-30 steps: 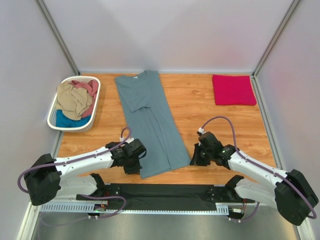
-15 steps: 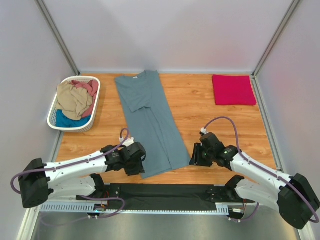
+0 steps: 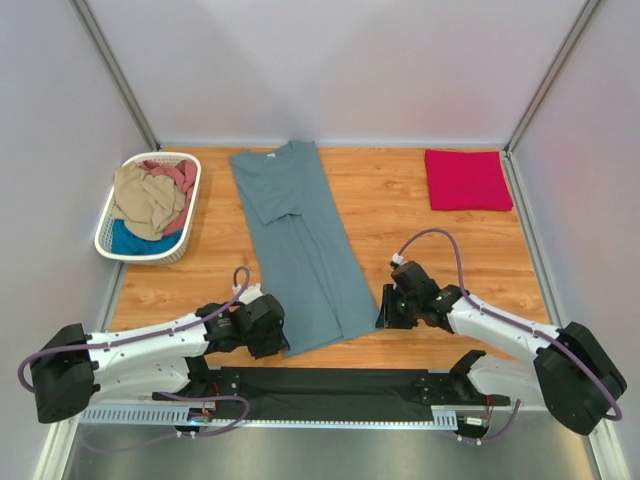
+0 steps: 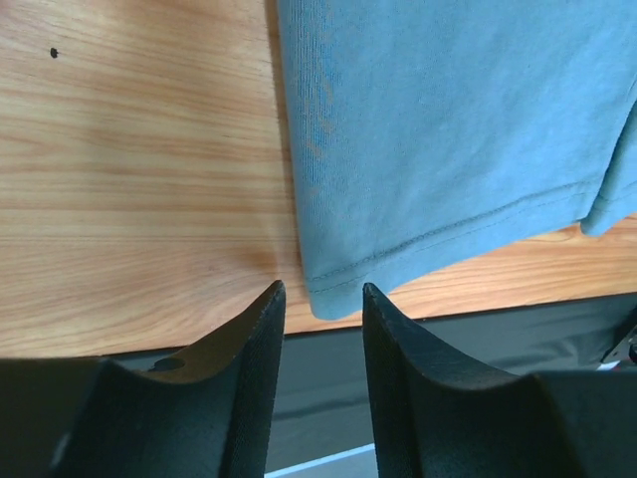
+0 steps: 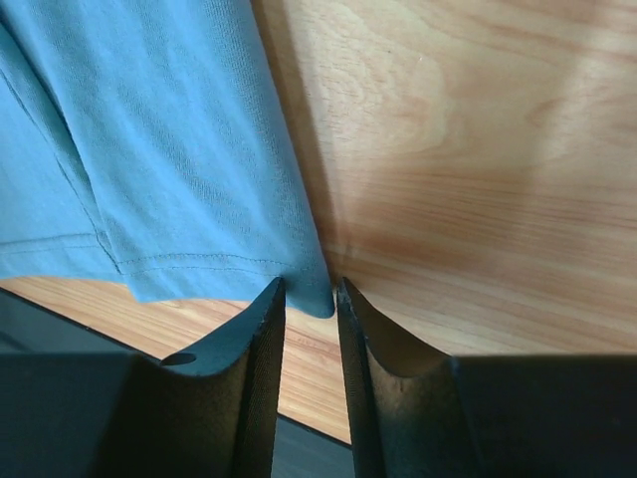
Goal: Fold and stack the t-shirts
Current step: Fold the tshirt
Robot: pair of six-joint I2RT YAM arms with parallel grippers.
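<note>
Grey-blue t-shirt (image 3: pixel 300 240) stretched lengthwise straight ahead, hem corners just off both tips: left gripper (image 4: pixel 320 289) half-open, empty; right gripper (image 5: pixel 311 284) narrowly parted around corner, not clamped.

You have the long t-shirt (image 3: pixel 300 250) lying up the middle of the counter (image 3: pixel 420 240). The basket (image 3: pixel 104 232) holding a heap of t-shirts (image 3: pixel 148 200) is at upper left, and the folded t-shirt (image 3: pixel 467 180) at upper right. The left gripper (image 3: pixel 270 335) and right gripper (image 3: pixel 385 312) sit at the long t-shirt's two lower corners, one on either side.
</note>
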